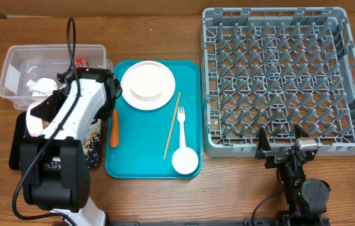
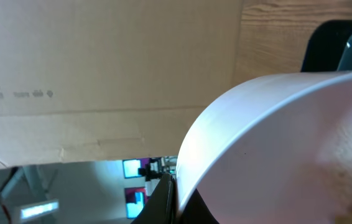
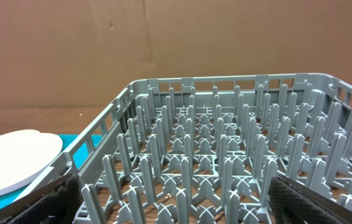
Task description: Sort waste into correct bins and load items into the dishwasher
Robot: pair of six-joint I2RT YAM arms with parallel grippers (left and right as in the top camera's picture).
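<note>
— Where's the bowl?

— In my left gripper (image 2: pixel 175 200). The jaws are together on the rim of the white bowl (image 2: pixel 275 155), pinching its thin wall from below. It hangs tipped, hollow towards my wrist camera, at the left end of the table by the black tray (image 1: pixel 95 160). From overhead my own arm hides part of it.

— And where must it go?

— The dish rack (image 1: pixel 271 11) lies well off to my right, across the whole teal tray (image 1: pixel 190 75). I'd say that is what counts: a long sideways carry. My right gripper (image 1: pixel 281 139) is far nearer, just at the rack's near wall, jaws wide apart and holding nothing.

— How will it handle?

— It's smooth, glossy and round, with a faint tan smear inside, so probably slippery in a rim pinch. The rack is hard grey plastic with a grid floor and upright pegs, so the bowl likely wants to go in on edge.

— What's left?

— On the teal tray there's the plate (image 1: pixel 148 83) and the cup (image 1: pixel 185 161). The chopstick (image 1: pixel 172 125) and fork (image 1: pixel 181 116) lie lengthwise away from me. The carrot (image 1: pixel 114 133) is at its left edge.
</note>
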